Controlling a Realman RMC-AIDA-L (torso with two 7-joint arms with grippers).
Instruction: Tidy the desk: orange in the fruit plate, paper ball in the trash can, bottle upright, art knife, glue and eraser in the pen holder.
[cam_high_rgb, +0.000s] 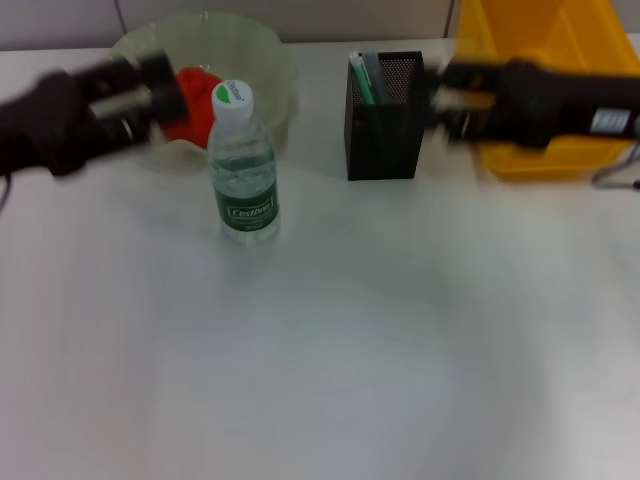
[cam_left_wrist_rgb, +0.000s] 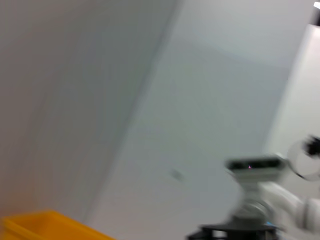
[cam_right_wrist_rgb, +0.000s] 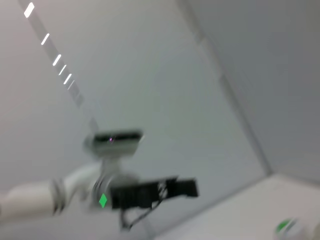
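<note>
The orange (cam_high_rgb: 192, 100) lies in the pale fruit plate (cam_high_rgb: 265, 60) at the back left. In front of the plate the bottle (cam_high_rgb: 243, 170) stands upright, green and white cap on top; the cap (cam_right_wrist_rgb: 287, 227) also shows in the right wrist view. A black mesh pen holder (cam_high_rgb: 384, 125) holds green and white sticks; I cannot tell which items they are. The yellow trash can (cam_high_rgb: 545, 40) is at the back right. My left gripper (cam_high_rgb: 170, 95) hovers over the plate, just left of the orange. My right gripper (cam_high_rgb: 440, 100) is beside the pen holder's right side. The paper ball is out of view.
A white table (cam_high_rgb: 380, 340) stretches toward the front. The trash can's yellow corner (cam_left_wrist_rgb: 45, 225) shows in the left wrist view below a grey wall. The right wrist view shows my other arm (cam_right_wrist_rgb: 150, 192) farther off.
</note>
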